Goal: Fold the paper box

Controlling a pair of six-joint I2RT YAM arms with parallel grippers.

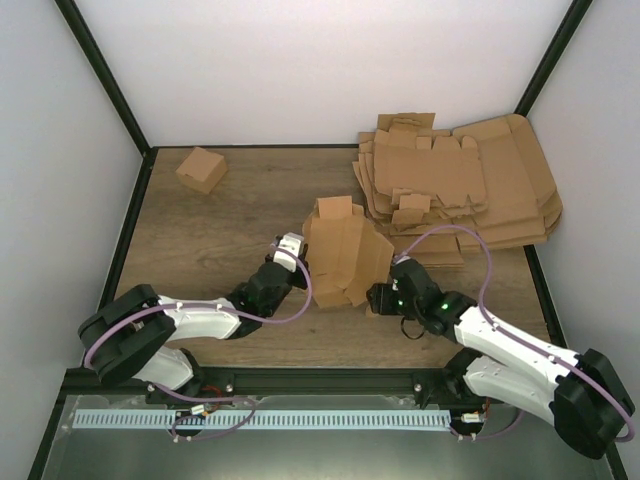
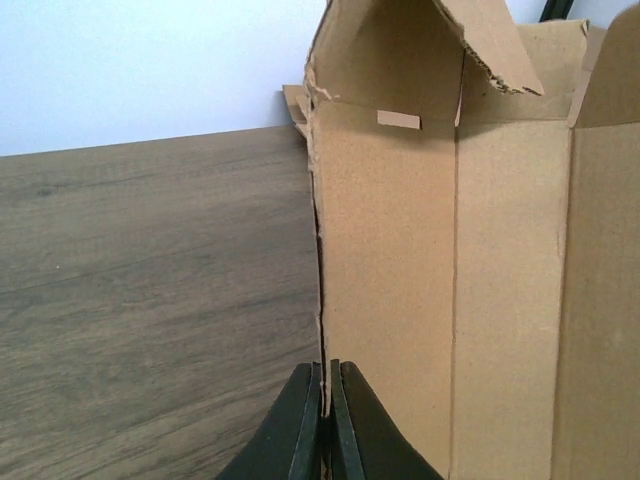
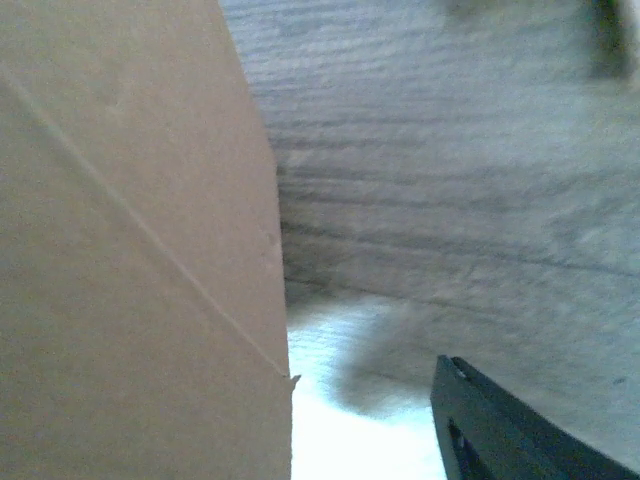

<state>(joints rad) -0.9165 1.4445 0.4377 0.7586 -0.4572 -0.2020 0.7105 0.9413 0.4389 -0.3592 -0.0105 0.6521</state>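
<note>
**Left claw pinches the box edge; right claw sits off the opposite corner**

Half-formed paper box (image 1: pixel 345 255) stands on the wooden tabletop (image 1: pixel 220 240), between the two claws.

Left claw (image 1: pixel 291 247): fingers pressed together on the box's raw left edge, with the card pinched between them. In its wrist view that edge runs straight ahead out of the fingertips. Every panel spreads off to the claw's right, and a top flap bends over at the far end.

Right claw (image 1: pixel 380 297): just beside the box's near-right corner. Its wrist view shows only one finger (image 3: pixel 500 430), and a creased panel fills the space to the claw's left. The other finger is hidden, but this claw is open, not clamped; I cannot tell whether it touches the card.

Long axis of the box: runs away from both arm bases, roughly along the line the left claw points.

Judgement: the left claw acts as the anchor. The free panels lie on its right, nearer the right claw, so the next fold likely falls to that arm. The pinch sits on a thin, ragged edge and could slip or tear if pulled sideways.
</note>
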